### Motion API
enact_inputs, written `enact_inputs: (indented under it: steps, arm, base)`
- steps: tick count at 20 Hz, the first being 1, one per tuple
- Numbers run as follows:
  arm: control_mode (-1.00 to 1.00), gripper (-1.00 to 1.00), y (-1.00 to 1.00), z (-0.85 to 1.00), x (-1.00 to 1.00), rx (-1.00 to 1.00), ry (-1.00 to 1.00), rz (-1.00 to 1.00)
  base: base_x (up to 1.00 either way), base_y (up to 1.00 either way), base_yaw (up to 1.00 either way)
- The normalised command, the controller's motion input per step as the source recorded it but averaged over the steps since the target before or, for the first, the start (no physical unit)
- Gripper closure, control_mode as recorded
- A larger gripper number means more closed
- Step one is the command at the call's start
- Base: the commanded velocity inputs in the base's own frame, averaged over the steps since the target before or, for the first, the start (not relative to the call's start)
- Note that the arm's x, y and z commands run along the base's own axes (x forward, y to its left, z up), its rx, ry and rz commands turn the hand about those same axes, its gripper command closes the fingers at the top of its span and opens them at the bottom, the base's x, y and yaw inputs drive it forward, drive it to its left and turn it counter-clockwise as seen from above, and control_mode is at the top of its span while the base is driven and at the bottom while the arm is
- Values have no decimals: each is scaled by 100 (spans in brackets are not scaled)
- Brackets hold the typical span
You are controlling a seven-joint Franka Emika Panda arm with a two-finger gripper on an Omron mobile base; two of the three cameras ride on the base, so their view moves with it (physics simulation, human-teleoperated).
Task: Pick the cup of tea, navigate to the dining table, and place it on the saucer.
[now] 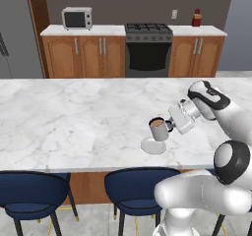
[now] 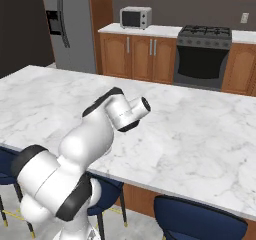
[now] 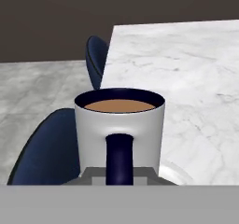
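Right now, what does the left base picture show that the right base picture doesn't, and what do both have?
Left base: the cup of tea held by the gripper just above the saucer, plus a red bottle. Both: the refrigerator, marble dining table, microwave, stove, blue stools.

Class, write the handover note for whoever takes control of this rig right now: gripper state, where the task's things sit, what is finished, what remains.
Gripper: shut on the dark handle of the cup of tea, holding it upright with the brown tea inside.
Cup of tea: directly over the saucer; whether it already rests on the dish cannot be told.
Saucer: near the front edge of the dining table, above the blue stools.
Done: cup picked up and brought to the table.
Left: settle the cup on the saucer if needed, open the gripper, draw the arm back.
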Motion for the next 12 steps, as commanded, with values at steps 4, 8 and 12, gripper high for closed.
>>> enact_inputs:
  steps: [4, 8, 12]
  arm:
    - [-100, 100, 1, -19, 38, 0, 0, 0]
    - [-100, 100, 9, -57, 23, 0, 0, 0]
    - [-100, 100, -3, -51, 3, 2, 0, 0]
  base:
    - [0, 0, 0]
    - [0, 0, 0]
    - [0, 0, 0]
